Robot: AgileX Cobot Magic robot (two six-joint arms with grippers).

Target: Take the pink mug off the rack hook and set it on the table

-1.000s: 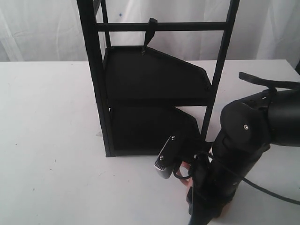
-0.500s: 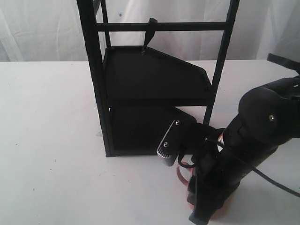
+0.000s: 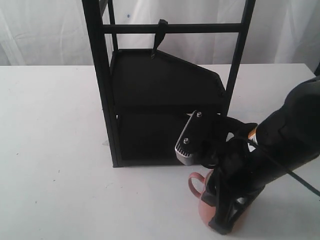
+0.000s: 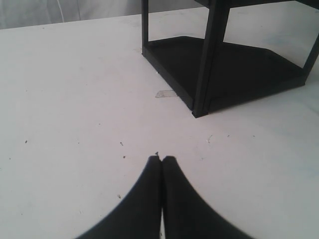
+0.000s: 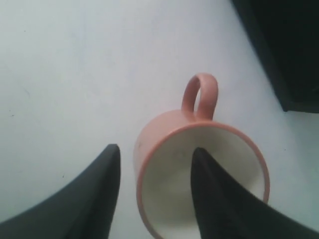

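The pink mug (image 5: 167,181) sits near the worktop's (image 3: 50,150) front edge. The right gripper (image 5: 154,152) is above it, with the jaws part open and clear of its rim. The exterior view shows only the mug's handle and side. The left gripper (image 4: 160,159) is closed.

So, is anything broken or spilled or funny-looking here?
Nothing stands out. The mug sits upright on the table, whole and empty, off the hook. The right claw is above its rim, part open, both fingers clear of it.
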